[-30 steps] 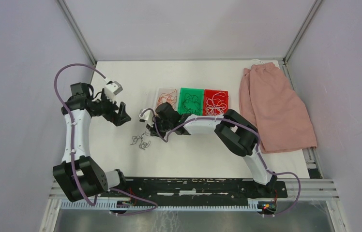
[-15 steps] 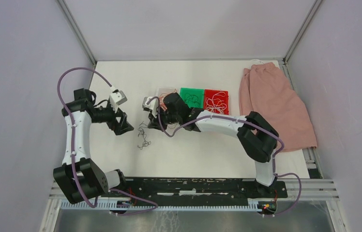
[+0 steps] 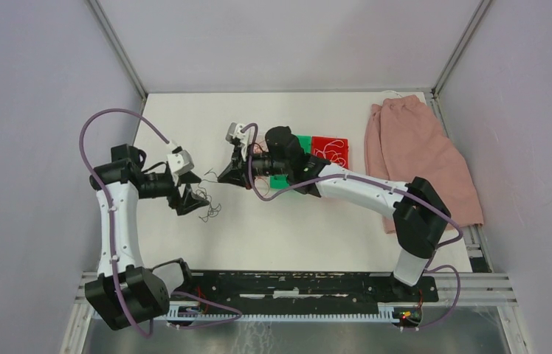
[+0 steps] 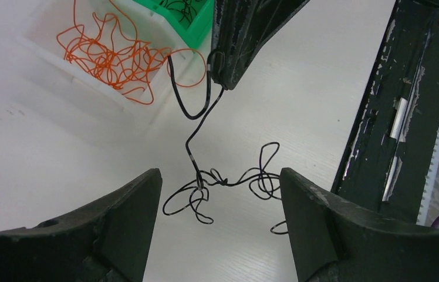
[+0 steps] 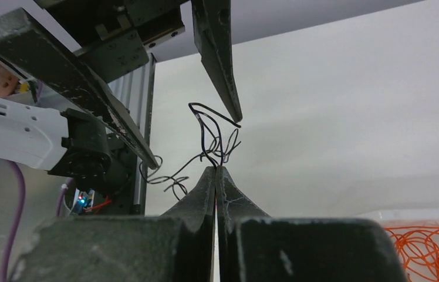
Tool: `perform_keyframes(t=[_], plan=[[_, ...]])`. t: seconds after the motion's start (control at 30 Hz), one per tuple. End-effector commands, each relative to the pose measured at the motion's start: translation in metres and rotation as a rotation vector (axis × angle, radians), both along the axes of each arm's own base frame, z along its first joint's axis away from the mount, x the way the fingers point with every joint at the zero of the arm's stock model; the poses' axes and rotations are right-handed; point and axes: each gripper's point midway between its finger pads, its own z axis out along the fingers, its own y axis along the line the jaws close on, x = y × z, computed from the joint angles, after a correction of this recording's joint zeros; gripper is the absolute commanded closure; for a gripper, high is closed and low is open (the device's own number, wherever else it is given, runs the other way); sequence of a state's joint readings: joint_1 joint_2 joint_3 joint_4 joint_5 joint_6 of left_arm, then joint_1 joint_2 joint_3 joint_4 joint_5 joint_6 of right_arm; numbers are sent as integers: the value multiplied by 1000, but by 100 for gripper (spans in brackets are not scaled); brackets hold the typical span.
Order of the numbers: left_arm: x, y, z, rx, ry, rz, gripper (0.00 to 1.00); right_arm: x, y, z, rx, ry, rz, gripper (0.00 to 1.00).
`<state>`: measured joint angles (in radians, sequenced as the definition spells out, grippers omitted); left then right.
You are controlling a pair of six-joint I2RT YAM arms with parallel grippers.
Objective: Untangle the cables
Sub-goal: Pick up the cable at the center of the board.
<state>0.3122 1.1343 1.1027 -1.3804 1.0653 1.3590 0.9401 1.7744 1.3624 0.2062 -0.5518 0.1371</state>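
Plainly, the risk is that the black cables (image 4: 205,183) slip from the right pincer (image 5: 216,170), whose tips press together on just one thin strand. If the left pincer (image 4: 220,176) closes on several loops at once, a pull could also tighten the knot rather than loosen it. The tangle trails from the right pincer's tip at centre frame in the left wrist view, between the left pincer's wide-spread fingers, which hold nothing. Orange cables (image 4: 111,59) lie in a white tray (image 4: 41,23) at upper left.
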Motion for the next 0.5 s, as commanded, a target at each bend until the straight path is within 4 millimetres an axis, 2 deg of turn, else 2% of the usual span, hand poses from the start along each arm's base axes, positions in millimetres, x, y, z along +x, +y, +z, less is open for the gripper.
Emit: perform_keyframes(t=[0.0,0.13,0.23,0.33,0.47], plan=[[-2,-15,34,-72,-147,-46,23,-16,-6,70,154,-30,54,100],[-2,-19,43,-97,-173,-45,31,-24,-9,81,182,-15,81,100],[-2,-24,53,-143,-176,-47,37,-27,-9,82,185,0,93,100],[-3,-29,63,-178,-179,-57,52,-28,-9,82,185,6,97,100],[-4,-34,67,-195,-160,-67,70,-31,-11,83,189,11,104,100]])
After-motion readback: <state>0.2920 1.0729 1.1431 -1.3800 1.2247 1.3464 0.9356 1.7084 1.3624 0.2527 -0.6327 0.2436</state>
